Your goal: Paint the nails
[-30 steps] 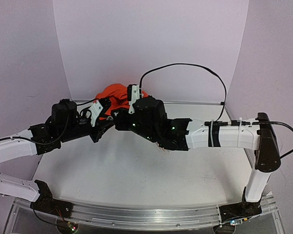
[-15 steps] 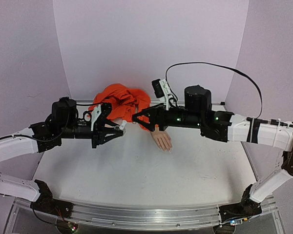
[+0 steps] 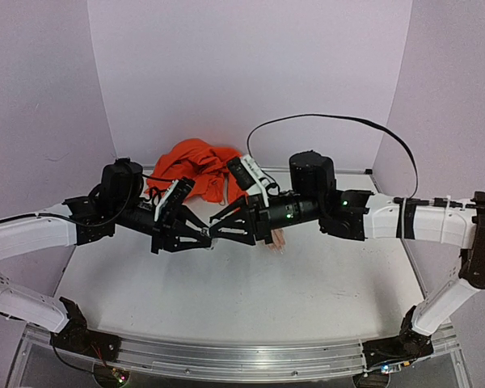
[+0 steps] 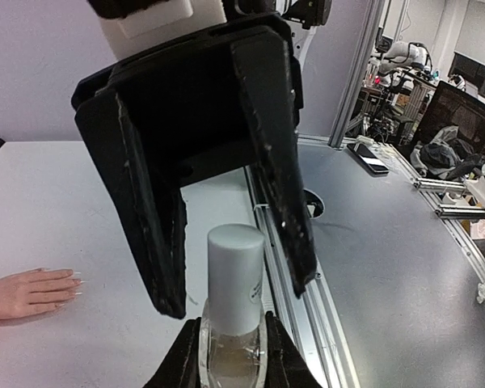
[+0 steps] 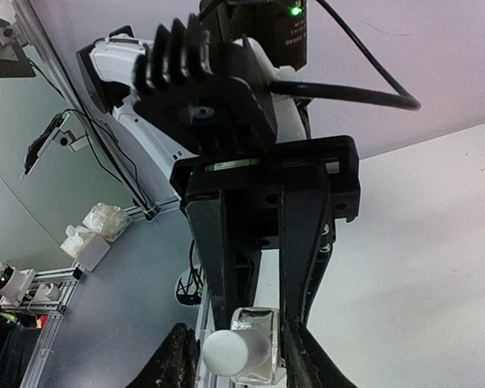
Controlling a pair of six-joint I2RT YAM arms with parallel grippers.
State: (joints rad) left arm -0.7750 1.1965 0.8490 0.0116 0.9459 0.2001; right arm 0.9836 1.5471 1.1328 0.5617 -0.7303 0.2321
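My left gripper (image 3: pixel 200 236) is shut on a small clear bottle (image 4: pixel 233 356) with a white cap (image 4: pixel 235 279), held above the table. My right gripper (image 3: pixel 218 225) is open, with its black fingers (image 4: pixel 149 226) on either side of the cap, not touching it. In the right wrist view the bottle (image 5: pixel 255 349) lies between my right gripper's (image 5: pixel 238 360) spread fingers. The flesh-coloured mannequin hand (image 4: pixel 24 293) lies flat on the table, its tiny pale nails (image 4: pixel 74 280) pointing toward the front edge of the table. In the top view the hand (image 3: pixel 277 239) is mostly hidden under the right arm, and its orange sleeve (image 3: pixel 196 166) is bunched behind.
Purple walls enclose the white table (image 3: pixel 226 299) on three sides. A metal rail (image 3: pixel 242 360) runs along the front edge. A black cable (image 3: pixel 331 121) loops above the right arm. Both arms stretch across the middle of the table.
Both grippers have moved forward and come together over the middle of the table. The right gripper's open fingers now straddle the cap of the bottle held in the left gripper. The right arm now hides most of the hand.
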